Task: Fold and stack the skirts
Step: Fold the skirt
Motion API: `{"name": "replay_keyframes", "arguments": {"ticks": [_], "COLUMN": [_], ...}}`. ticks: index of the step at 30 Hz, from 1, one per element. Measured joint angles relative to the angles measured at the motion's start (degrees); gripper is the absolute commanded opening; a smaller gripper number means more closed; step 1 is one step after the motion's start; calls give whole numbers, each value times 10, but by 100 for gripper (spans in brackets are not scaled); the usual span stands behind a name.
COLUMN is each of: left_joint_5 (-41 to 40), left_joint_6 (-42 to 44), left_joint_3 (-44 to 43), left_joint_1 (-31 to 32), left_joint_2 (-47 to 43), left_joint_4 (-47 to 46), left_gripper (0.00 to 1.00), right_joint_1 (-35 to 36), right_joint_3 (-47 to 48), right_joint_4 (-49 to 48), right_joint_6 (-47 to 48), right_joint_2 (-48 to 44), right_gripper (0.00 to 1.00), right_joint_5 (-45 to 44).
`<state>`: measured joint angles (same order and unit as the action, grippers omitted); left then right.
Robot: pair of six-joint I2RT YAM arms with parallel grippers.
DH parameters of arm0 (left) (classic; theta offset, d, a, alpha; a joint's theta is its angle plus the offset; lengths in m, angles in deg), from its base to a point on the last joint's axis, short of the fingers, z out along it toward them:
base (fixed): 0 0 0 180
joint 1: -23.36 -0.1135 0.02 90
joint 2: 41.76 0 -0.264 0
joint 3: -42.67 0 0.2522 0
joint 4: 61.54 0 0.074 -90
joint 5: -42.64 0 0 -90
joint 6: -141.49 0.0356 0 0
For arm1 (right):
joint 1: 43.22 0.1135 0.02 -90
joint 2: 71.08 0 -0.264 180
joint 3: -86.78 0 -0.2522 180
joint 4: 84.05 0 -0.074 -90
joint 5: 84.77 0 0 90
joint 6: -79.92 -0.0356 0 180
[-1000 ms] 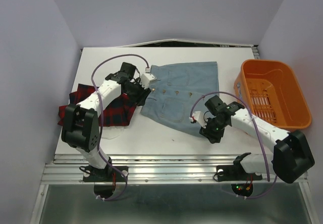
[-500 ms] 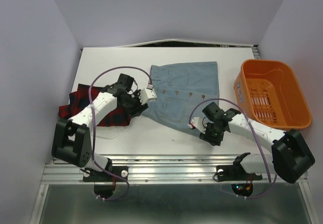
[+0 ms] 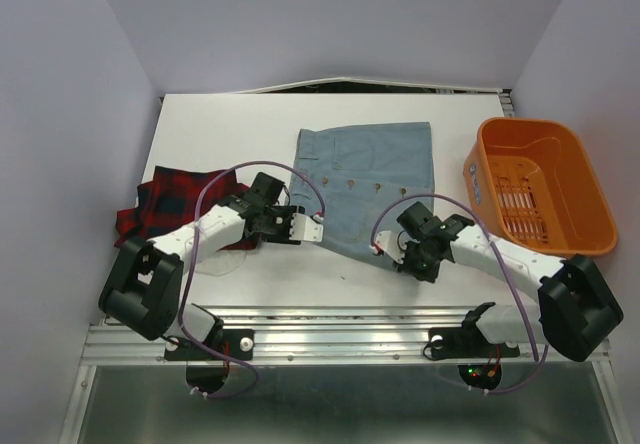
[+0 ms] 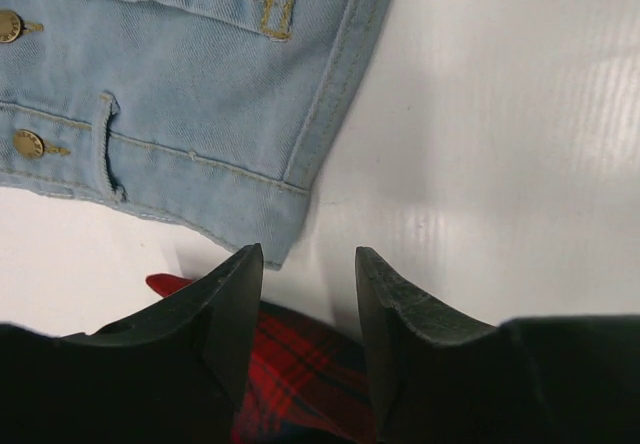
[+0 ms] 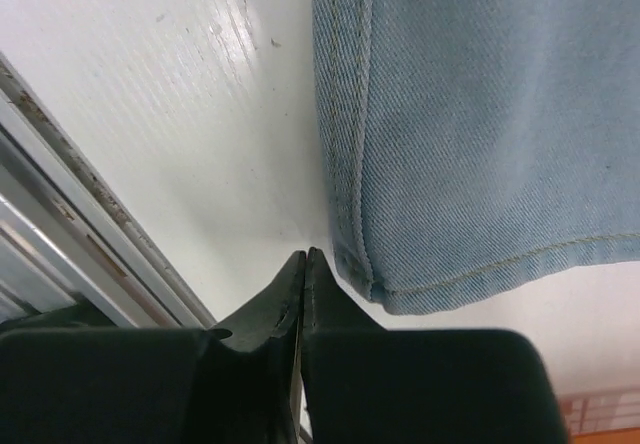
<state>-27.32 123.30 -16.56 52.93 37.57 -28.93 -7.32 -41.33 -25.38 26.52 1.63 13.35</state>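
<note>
Since a second ago the left arm has swung from the far-left waistband of the light blue denim skirt (image 3: pixel 370 174) toward the near side. The left gripper (image 3: pixel 315 226) now sits low at that skirt's near-left corner. This has uncovered more of the red-and-black plaid skirt (image 3: pixel 170 196), which lies crumpled at the left of the table (image 3: pixel 220 134). The right gripper (image 3: pixel 385 249) was parted then. Now its fingers are pressed together at the skirt's near-right hem corner.

In the left wrist view the left gripper (image 4: pixel 308 264) has its jaws spread with nothing between them. The denim corner (image 4: pixel 180 114), with its brass buttons (image 4: pixel 28 144), lies just beyond the tips. Plaid cloth (image 4: pixel 300 384) shows beneath them. In the right wrist view the right gripper (image 5: pixel 303 264) is closed tip to tip on the table, just beside the denim hem (image 5: pixel 480 114).

The orange plastic tub (image 3: pixel 570 164) stands at the right, apart from the skirt, and only its slotted floor shows inside.

The denim skirt lies flat in the middle, its near hem close to the metal rail (image 3: pixel 330 316) along the table's near edge. Bare tabletop shows at the far left and in the strip between the skirt and the tub.
</note>
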Motion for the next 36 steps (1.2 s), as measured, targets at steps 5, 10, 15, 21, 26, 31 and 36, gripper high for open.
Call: {"name": "replay_keyframes", "arguments": {"ticks": [5, 10, 15, 21, 26, 31, 36], "left_joint_5": [-14, -17, -17, -19, -22, -21, -10], "left_joint_6": [36, 49, 51, 50, 50, 50, 55], "left_joint_3": [0, 0, 0, 0, 0, 0, 0], "left_joint_1": [1, 1, 1, 1, 1, 1, 2], "left_joint_2": [47, 54, 54, 54, 54, 54, 54], "left_joint_4": [-29, -30, -29, -30, -34, -38, -38], "left_gripper": [50, 50, 52, 54, 52, 51, 51], "right_joint_1": [1, 2, 2, 2, 2, 2, 2], "right_joint_3": [49, 100, 88, -34, -49, -49, -50], "right_joint_4": [32, 58, 51, -47, -86, -116, -121], "right_joint_6": [-2, -3, 0, 10, 9, 9, 12], "right_joint_2": [-5, -14, -17, -17, -22, -21, -23], "right_gripper": [52, 59, 61, 57, 29, 1, 1], "right_joint_5": [18, 44, 41, -14, -51, -71, -78]}}
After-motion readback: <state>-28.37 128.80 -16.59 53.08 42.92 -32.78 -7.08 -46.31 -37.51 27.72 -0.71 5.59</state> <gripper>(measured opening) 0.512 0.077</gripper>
